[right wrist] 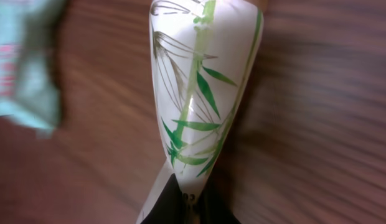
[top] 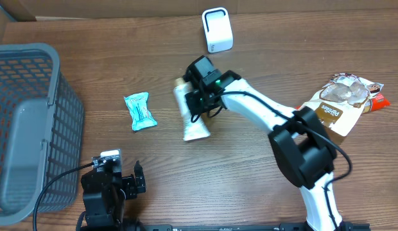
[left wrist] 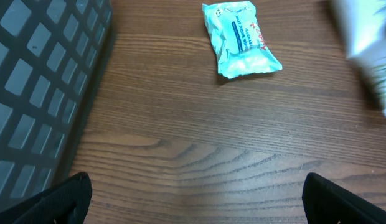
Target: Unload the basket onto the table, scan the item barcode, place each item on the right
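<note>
The right gripper's [top: 200, 102] jaws are closed, pinching the white tube [top: 194, 125] printed with green bamboo leaves. The left gripper's [top: 119, 168] jaws stand fully apart with nothing between them, raised above the table at about 7 o'clock.

From above, the tube sits just left of the table's centre. Its long axis runs roughly 12 to 6 o'clock, with the wide flat end toward 6 and the other end leaning slightly toward 11. The right gripper covers part of the tube's right side, but that end shows. No barcode shows on the visible face, and I cannot tell whether the tube is resting on the wood or is lifted.

The right wrist view is blurred, and the tube's top is cut off by the frame. The scanner [top: 217, 29] stands at 12 o'clock from the tube, well apart. A teal tissue packet [top: 140, 111] lies at 9 o'clock, a grey basket [top: 25, 128] is farther out that way, and a snack bag [top: 343, 102] is at 3 o'clock.
</note>
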Robot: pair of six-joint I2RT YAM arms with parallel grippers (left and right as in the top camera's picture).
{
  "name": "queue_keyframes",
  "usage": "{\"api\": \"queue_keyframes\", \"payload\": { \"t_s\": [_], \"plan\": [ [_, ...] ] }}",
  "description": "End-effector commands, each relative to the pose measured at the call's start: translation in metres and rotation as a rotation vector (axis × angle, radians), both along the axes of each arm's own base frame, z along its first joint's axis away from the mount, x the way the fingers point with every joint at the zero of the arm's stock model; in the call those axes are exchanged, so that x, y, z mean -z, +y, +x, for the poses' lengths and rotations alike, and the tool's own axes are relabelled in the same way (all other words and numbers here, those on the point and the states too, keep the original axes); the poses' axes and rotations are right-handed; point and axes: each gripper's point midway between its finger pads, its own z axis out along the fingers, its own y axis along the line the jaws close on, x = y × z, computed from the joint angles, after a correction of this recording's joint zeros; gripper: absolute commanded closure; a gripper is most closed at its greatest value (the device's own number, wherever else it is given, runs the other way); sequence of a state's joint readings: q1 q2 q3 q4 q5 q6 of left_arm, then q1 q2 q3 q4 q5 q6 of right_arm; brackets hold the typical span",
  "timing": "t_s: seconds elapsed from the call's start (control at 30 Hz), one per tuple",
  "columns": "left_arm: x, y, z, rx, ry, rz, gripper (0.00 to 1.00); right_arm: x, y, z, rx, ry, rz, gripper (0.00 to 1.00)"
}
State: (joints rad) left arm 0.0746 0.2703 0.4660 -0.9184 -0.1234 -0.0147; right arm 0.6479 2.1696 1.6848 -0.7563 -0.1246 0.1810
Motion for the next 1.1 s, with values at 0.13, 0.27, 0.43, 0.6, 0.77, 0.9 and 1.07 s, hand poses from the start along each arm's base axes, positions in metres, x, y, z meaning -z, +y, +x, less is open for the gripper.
{"api": "queue_keyframes", "payload": {
  "t_s": [0.13,0.27,0.43,0.6,0.77,0.9,1.07],
  "plan": [
    [0.0,-0.001,0.0,0.014,-0.002,0.008,0.0,-0.073,-0.103,0.035,0.214,-0.491,-0.694,0.73],
    [0.0,-0.001,0.0,0.014,-0.002,0.008,0.01,-0.035,-0.116,0.022,0.148,-0.407,-0.822,0.75],
    [0.0,-0.001,0.0,0.014,-0.002,0.008,0.01,-0.004,-0.114,0.011,0.084,-0.348,-0.885,0.8],
    [0.0,-0.001,0.0,0.014,-0.002,0.008,0.01,-0.001,-0.102,0.005,0.06,-0.34,-0.857,0.63],
    [0.0,-0.001,0.0,0.014,-0.002,0.008,0.0,0.005,-0.095,0.004,0.03,-0.315,-0.817,0.36],
    [0.0,-0.001,0.0,0.014,-0.002,0.008,0.0,0.014,-0.082,-0.005,-0.077,-0.26,-0.772,0.28],
    [0.0,-0.001,0.0,0.014,-0.002,0.008,0.01,0.022,-0.095,-0.009,-0.135,-0.231,-0.826,0.2]
  ]
}}
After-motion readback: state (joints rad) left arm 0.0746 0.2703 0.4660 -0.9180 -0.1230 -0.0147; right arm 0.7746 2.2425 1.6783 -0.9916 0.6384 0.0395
